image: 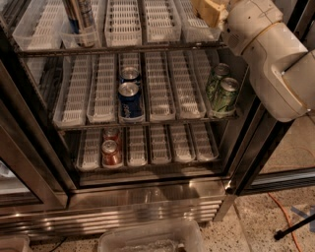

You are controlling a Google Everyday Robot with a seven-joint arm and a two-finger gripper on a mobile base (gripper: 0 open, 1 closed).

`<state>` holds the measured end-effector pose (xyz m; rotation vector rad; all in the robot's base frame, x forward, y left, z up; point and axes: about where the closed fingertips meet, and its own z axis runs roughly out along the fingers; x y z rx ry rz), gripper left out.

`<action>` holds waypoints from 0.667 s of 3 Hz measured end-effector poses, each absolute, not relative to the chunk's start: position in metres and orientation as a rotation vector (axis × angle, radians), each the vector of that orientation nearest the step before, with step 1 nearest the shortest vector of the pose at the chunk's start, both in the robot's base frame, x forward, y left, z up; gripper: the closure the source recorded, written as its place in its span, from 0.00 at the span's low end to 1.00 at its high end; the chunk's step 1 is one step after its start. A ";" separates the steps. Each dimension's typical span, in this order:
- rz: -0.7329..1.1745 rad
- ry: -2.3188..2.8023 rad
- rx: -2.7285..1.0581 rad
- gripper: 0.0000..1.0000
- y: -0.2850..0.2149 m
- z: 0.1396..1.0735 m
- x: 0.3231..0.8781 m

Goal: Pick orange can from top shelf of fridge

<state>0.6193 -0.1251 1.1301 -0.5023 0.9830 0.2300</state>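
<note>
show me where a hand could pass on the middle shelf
Free: the empty white lanes between the blue cans and the green cans, and those left of the blue cans. Crowded: the right end, where the green cans stand below the gripper at the right of the top shelf.
</note>
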 end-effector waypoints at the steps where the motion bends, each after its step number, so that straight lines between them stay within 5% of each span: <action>1: 0.225 0.971 -0.525 1.00 -0.123 1.134 0.607; 2: 0.296 0.990 -0.598 1.00 -0.100 1.133 0.585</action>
